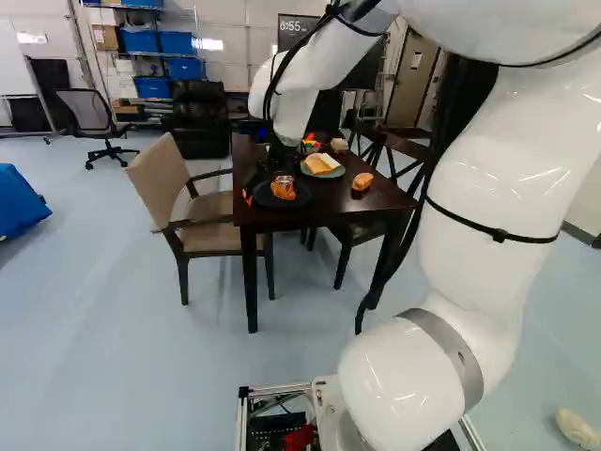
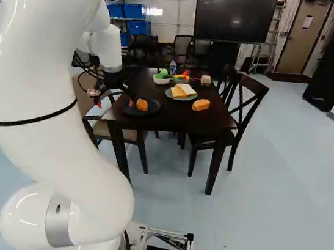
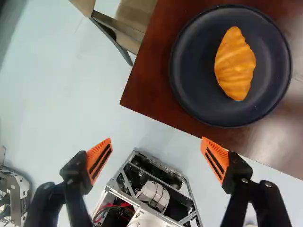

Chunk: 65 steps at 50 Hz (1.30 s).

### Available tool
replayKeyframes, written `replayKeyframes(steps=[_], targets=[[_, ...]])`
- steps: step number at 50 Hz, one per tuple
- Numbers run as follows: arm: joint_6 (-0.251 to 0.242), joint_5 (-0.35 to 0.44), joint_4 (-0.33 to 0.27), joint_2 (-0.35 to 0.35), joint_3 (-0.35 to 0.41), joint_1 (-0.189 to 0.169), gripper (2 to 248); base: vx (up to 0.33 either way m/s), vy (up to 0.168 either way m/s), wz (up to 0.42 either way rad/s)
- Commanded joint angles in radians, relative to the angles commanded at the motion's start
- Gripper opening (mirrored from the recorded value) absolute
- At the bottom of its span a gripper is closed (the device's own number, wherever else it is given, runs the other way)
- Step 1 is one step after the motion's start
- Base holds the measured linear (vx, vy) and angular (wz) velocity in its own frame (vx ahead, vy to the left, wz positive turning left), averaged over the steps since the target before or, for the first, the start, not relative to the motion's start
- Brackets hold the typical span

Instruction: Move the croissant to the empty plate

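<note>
I've got the gripper [image 2: 115, 103] wide open, empty, pointing down by the front-left corner of the table [image 3: 151, 90], croissant [image 3: 235, 64] ahead.

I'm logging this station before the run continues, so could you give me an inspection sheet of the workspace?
Surface: dark wooden table, its corner bare.
Job's things: croissant on the dark plate, near the table's edge; no empty plate seen.
Clutter: bread slices on a green plate; roll beside it; white bowl behind.
End effector: open, nothing held; dark plate ahead and to one side.
Cables: black cables run outside the arm; on the table, nothing seen.
Surroundings: armchair on one side of the table, dark chair opposite; screen beyond.
</note>
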Motion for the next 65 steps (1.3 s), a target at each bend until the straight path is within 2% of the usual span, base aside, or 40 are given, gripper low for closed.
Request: replayKeyframes(steps=[33,65], targets=[[0.025,0.101,-0.015,0.028,0.063,-0.02,247,0.0,0.0,0.0],[0.078,0.316,-0.047,0.088,0.198,-0.062,247,0.0,0.0,0.0]])
